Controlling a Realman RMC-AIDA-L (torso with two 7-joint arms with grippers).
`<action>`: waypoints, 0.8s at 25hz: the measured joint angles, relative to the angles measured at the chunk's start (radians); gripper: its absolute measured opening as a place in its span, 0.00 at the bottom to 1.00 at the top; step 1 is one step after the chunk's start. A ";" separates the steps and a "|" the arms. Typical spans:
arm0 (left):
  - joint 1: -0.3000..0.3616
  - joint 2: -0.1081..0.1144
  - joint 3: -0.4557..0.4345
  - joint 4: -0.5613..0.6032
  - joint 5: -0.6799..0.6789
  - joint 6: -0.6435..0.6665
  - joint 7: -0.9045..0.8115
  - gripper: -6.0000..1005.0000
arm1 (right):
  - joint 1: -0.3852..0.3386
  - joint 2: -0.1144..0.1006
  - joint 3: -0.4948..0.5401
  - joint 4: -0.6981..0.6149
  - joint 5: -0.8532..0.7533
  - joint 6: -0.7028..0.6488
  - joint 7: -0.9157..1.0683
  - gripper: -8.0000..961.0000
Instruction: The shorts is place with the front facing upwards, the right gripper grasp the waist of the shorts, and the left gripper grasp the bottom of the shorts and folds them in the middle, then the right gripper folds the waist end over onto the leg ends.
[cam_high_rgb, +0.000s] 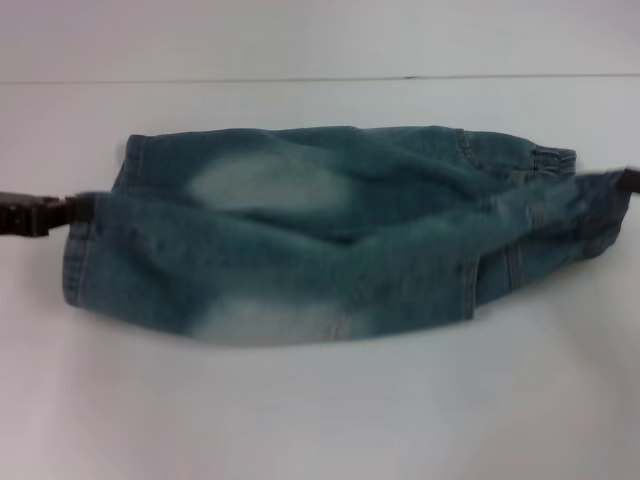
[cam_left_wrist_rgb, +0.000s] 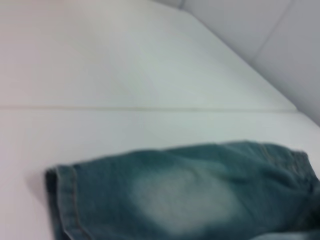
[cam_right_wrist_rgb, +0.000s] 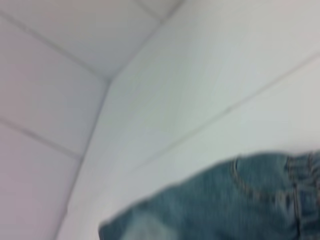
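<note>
Denim shorts (cam_high_rgb: 330, 235) are held up, stretched above the white table (cam_high_rgb: 320, 420), folded lengthwise. Left pincer (cam_high_rgb: 70, 210) at the left edge, clamped on the bottom of the shorts (cam_high_rgb: 85, 245). Right pincer (cam_high_rgb: 630, 180) barely visible at the right edge, by the lifted waist of the shorts (cam_high_rgb: 565, 195); cannot tell its grip.

The blue-green denim shorts (cam_high_rgb: 330, 235) looked a soft, matt woven cloth, faded to pale worn patches on 2 spots of the legs; the puckered elastic denim waist band (cam_high_rgb: 552, 160) showed ruffled and rough; the flat stitched leg hem (cam_left_wrist_rgb: 67, 200) lay smooth with a line of thread; the white table top (cam_high_rgb: 320, 420) appeared smooth and faintly glossy; the black left gripper (cam_high_rgb: 72, 210) seemed matt hard plastic or metal.
</note>
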 joint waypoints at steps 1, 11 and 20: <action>0.000 0.002 -0.001 -0.007 -0.009 -0.011 0.000 0.02 | -0.003 0.001 0.006 0.009 0.020 0.014 -0.001 0.02; -0.014 0.002 0.005 -0.066 -0.087 -0.172 0.013 0.01 | -0.002 0.008 0.017 0.124 0.232 0.162 -0.072 0.02; -0.063 0.008 0.014 -0.176 -0.131 -0.293 0.085 0.01 | 0.054 0.018 0.015 0.174 0.285 0.284 -0.163 0.02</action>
